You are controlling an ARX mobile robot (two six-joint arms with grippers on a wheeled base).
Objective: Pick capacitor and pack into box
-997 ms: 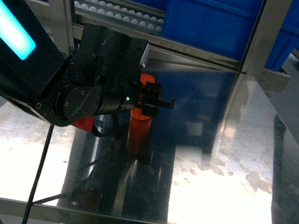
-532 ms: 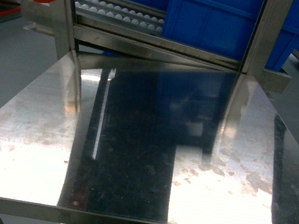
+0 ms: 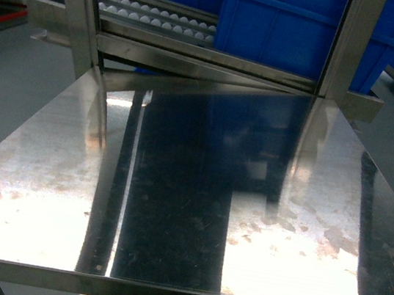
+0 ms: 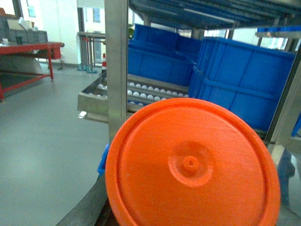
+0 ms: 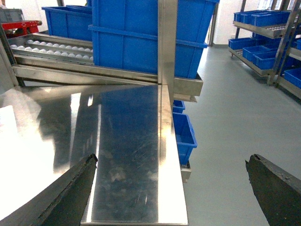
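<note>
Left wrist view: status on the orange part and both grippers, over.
Left gripper: orange disc-faced part fills its camera, fingers hidden. Right gripper open, holding nothing, over steel table edge. No pink box in view. Nothing blocking.

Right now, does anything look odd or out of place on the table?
Nothing is spilled or damaged on the shiny steel table. The round orange plastic cylinder fills the left wrist view; the pink box is nowhere visible.
</note>
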